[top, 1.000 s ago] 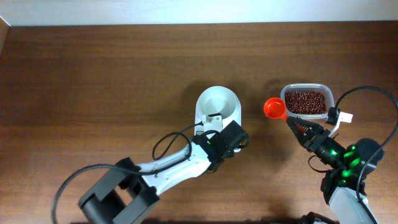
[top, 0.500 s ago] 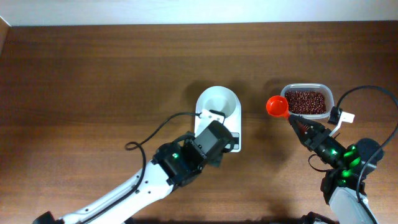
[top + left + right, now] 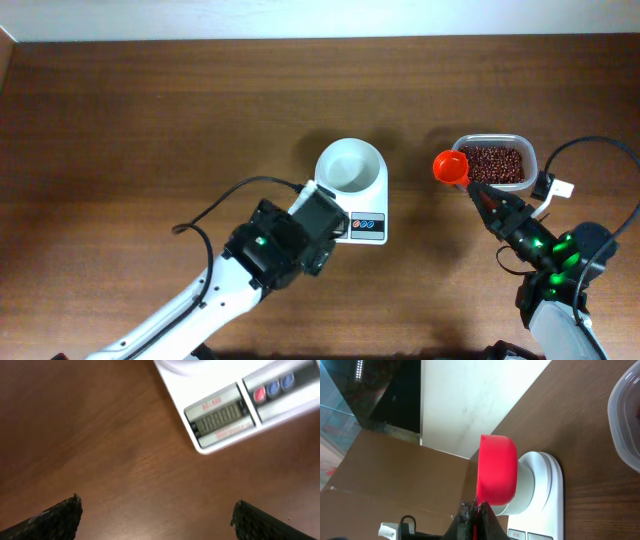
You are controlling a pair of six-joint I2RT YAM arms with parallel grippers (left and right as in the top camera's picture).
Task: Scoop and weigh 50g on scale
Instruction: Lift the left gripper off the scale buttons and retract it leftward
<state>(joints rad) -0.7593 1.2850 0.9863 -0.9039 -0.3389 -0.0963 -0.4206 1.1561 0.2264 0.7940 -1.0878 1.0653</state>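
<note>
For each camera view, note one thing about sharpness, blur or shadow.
Left wrist view: the scale is smeared, its display digits unreadable. Overhead view: sharp, evenly lit; the bowl casts a soft shadow beside it. Right wrist view: the scoop is fairly crisp, the tub at the edge soft.

This looks like a robot lab or test bench rather than a home kitchen. In the overhead view a bare dark wooden table (image 3: 150, 120) fills nearly the whole frame, with a strip of plain white wall (image 3: 300, 18) along the top edge. Two robot arms reach in from the bottom, the left arm (image 3: 230, 285) and the right arm (image 3: 560, 265). The only goods are a scale (image 3: 368, 226), a tub (image 3: 492, 137) of beans (image 3: 490, 162) and a scoop (image 3: 449, 166). In the right wrist view, a brown board (image 3: 395, 470) stands at centre left, with what looks like a glass pane (image 3: 335, 425) at the far left.
</note>
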